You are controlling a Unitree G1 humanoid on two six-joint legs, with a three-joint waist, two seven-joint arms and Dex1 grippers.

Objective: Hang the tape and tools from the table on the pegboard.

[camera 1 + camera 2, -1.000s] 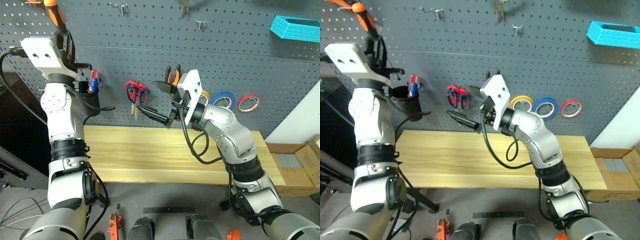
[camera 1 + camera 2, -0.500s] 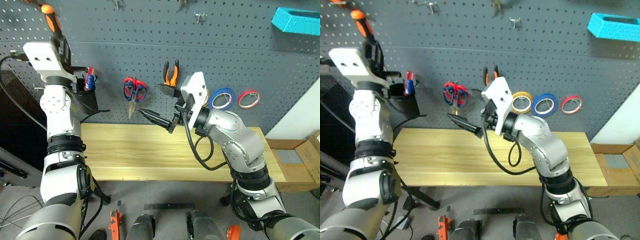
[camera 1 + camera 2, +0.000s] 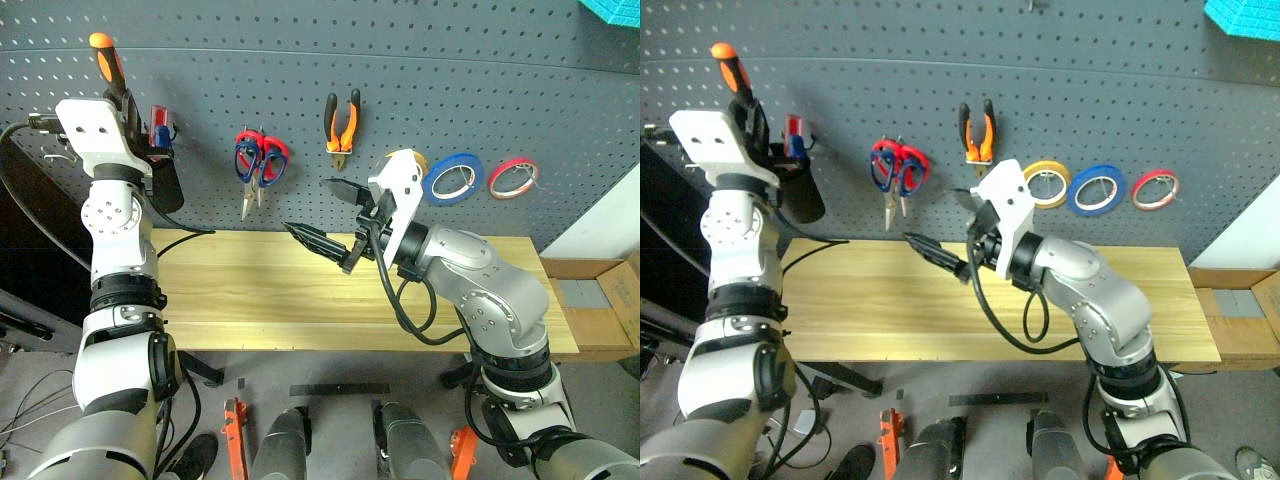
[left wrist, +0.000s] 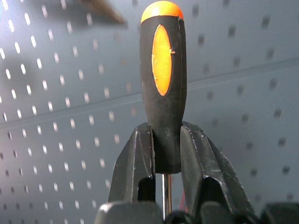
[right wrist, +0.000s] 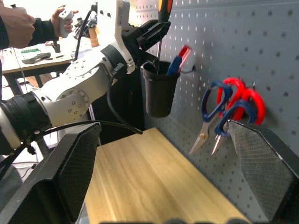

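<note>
Left tool [image 4: 161, 154] clamped on screwdriver [image 4: 161, 84] by rubbery handle's base, w/ light, stiff, grippy feel; right tool [image 3: 330, 215] wide, empty.

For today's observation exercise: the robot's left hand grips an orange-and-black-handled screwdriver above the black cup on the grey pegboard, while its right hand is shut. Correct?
Not quite. The right hand is open, as the right wrist view shows. The left hand does grip the orange-and-black-handled screwdriver above the black cup on the grey pegboard.

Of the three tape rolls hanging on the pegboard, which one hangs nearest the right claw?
The yellow tape roll, the leftmost of the row, partly behind the right arm; the blue tape roll and the red tape roll hang farther right.
</note>
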